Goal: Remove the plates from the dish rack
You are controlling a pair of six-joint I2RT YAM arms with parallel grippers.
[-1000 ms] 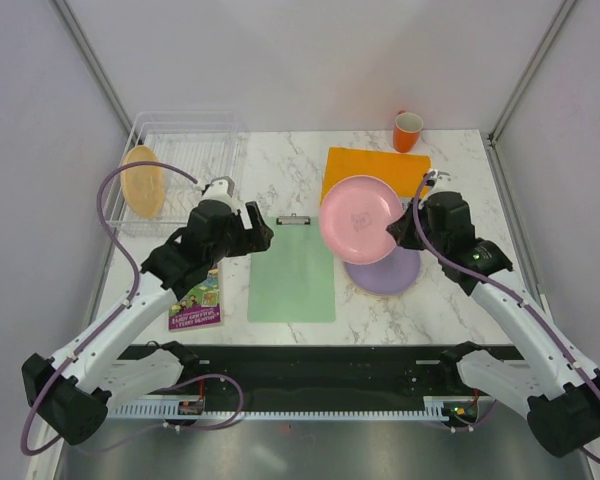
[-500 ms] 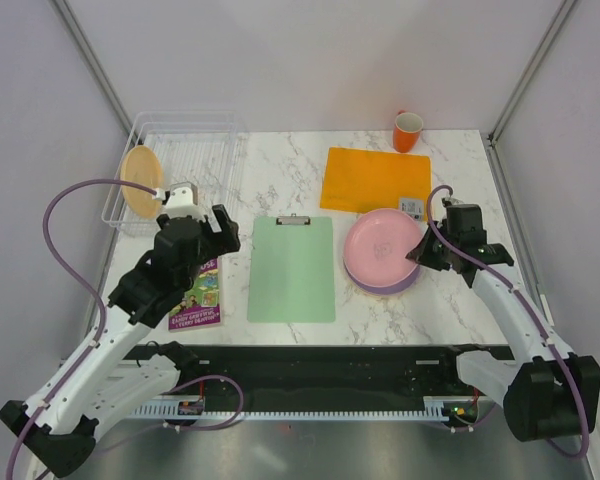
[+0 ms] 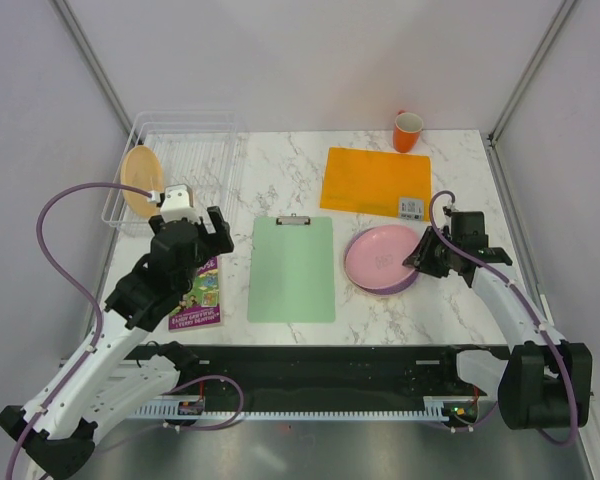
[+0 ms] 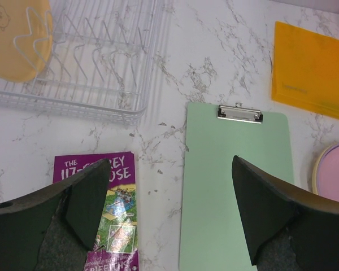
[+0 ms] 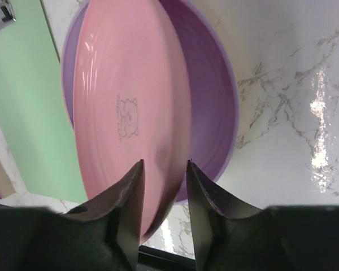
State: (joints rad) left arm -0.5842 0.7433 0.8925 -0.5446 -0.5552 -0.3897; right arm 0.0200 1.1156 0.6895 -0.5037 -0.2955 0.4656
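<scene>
The pink plate (image 5: 124, 113) and lilac plate (image 5: 209, 113) are smooth plastic with a soft, low sheen; the yellow-orange plate (image 4: 11, 34) looks matt. The dish rack (image 4: 96, 73) is thin, glossy white-coated wire. The table (image 5: 294, 90) has a polished, marble-patterned top showing glare. The clipboard (image 4: 231, 180) is matt green with a shiny metal clip (image 4: 239, 113). The book (image 4: 110, 214) has a glossy printed paper cover. The left end effector (image 4: 169, 164) and right end effector (image 5: 164, 164) have matt black, faintly grainy fingers (image 4: 271, 209).

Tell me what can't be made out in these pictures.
- Right wrist: whether the right gripper actually pinches the pink plate; the rim there is blurred.
- Top: the lilac plate, mostly under the pink plate.
- Left wrist: the yellow plate, cut off by the frame corner; the book title, partly behind the left gripper.
</scene>
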